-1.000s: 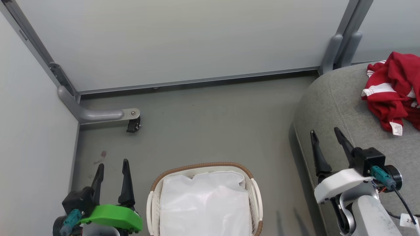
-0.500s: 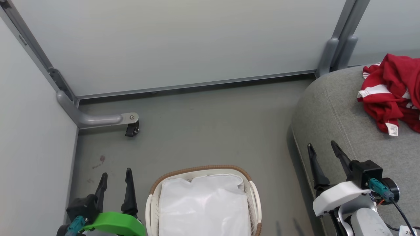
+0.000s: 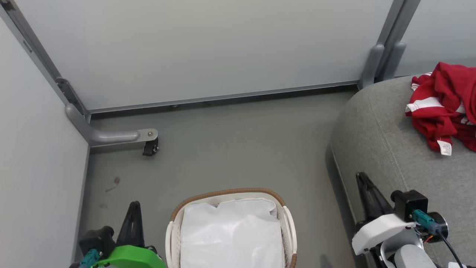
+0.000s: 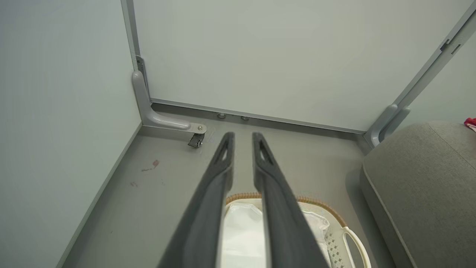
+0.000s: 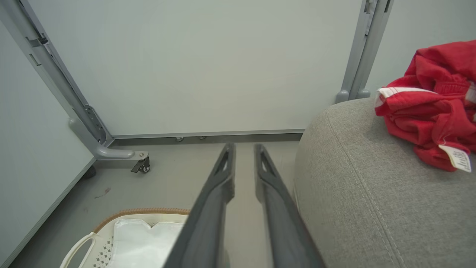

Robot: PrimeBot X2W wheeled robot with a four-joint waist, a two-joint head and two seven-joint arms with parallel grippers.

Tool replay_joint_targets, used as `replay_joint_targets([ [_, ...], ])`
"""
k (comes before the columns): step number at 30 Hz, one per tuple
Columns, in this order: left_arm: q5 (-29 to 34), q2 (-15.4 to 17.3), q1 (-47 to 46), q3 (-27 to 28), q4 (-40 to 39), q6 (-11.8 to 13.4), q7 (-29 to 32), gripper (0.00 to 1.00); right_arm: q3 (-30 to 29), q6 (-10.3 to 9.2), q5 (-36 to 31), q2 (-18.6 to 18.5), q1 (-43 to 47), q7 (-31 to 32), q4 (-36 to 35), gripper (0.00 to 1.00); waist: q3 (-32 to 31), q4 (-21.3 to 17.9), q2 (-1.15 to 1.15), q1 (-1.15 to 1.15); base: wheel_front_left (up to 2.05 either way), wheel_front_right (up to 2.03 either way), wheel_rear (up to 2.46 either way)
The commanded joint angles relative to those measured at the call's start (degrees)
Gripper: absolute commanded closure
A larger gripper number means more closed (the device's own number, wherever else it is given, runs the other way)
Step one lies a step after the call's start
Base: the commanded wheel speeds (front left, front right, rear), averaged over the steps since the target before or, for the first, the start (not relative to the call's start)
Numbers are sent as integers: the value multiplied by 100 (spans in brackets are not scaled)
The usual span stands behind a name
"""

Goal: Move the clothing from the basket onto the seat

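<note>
The red clothing [image 3: 442,104] with white stripes and a white tag lies bunched on the grey seat [image 3: 386,141] at the right, also seen as the clothing [image 5: 427,104] on the seat [image 5: 372,193]. The white basket [image 3: 223,192] with its tan rim stands on the floor at the bottom centre and holds just its white liner [image 3: 230,234]. My left gripper [image 3: 134,206] is shut and empty, left of the basket. My right gripper [image 3: 360,176] is shut and empty at the seat's left edge, well short of the clothing. In the wrist views both grippers [image 4: 241,136] [image 5: 243,146] hold nothing.
Pale partition panels close off the back and left. A grey bracket foot with a small black caster [image 3: 149,143] juts onto the floor at the left. A grey post [image 3: 379,63] stands behind the seat's corner. Bare grey floor [image 3: 238,145] lies between basket and back wall.
Both grippers have gone from open to shut and have sunk lower in the head view. The clothing, the basket and the seat stay put.
</note>
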Motion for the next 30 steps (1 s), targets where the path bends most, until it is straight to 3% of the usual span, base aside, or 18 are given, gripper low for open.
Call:
replay_joint_targets([
  [1, -160, 1, -25, 36, -47, -8, 56, 100, -42, 0, 179, -7, -50, 59, -22, 100, -3, -1, 0, 0, 0, 0, 0],
  [30, -2654, 8, -196, 460, -343, -133, 799, 100, -302, -1, 3077, -28, 36, 787, -297, 100, -56, -19, 0, 0, 0, 0, 0],
])
